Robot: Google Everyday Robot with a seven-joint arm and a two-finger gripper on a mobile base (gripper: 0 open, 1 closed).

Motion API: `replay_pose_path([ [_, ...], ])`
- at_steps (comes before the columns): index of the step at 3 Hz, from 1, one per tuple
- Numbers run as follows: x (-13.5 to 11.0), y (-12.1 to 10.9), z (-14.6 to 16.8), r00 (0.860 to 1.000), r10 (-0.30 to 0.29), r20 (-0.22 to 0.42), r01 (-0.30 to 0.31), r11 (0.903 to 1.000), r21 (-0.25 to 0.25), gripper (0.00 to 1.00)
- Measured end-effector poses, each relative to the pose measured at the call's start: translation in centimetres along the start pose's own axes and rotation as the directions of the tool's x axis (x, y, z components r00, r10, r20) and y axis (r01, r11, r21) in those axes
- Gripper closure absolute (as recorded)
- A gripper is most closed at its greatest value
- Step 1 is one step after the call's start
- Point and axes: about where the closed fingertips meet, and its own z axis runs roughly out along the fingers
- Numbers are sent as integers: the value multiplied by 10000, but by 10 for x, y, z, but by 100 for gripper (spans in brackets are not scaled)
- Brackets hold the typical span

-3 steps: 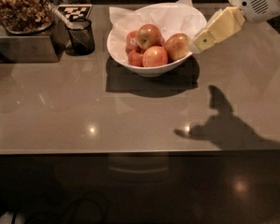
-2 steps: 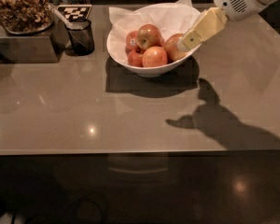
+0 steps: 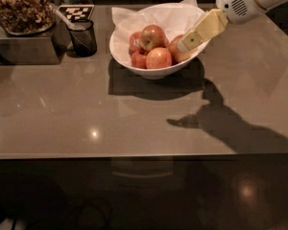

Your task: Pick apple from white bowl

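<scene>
Where the counter [image 3: 62, 114] reaches its back left corner: one bin of brown snack mix [image 3: 19, 8], with a small dark mesh cup [image 3: 83, 38] just beside it. Middle of the back edge: the white bowl [image 3: 151, 72], paper-lined, holding several apples. The apple [image 3: 174, 54], red with a yellow blush, lies against the bowl's right wall. The gripper [image 3: 184, 44] slants in from the back right corner with its tip at that apple; it is spread wide open.

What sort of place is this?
Likely a snack counter or kitchenette: glossy white bowl of red apples, tub of mixed snacks, dark mesh cup. The cream gripper hangs over the bowl's rim.
</scene>
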Motion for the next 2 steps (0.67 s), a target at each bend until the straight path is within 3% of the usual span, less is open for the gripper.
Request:
replay_pose_path([
  [1, -26, -3, 29, 9989, 2, 458, 9, 9997, -227, 0],
  [2, -28, -3, 31, 9988, -23, 485, 36, 9997, -254, 19],
])
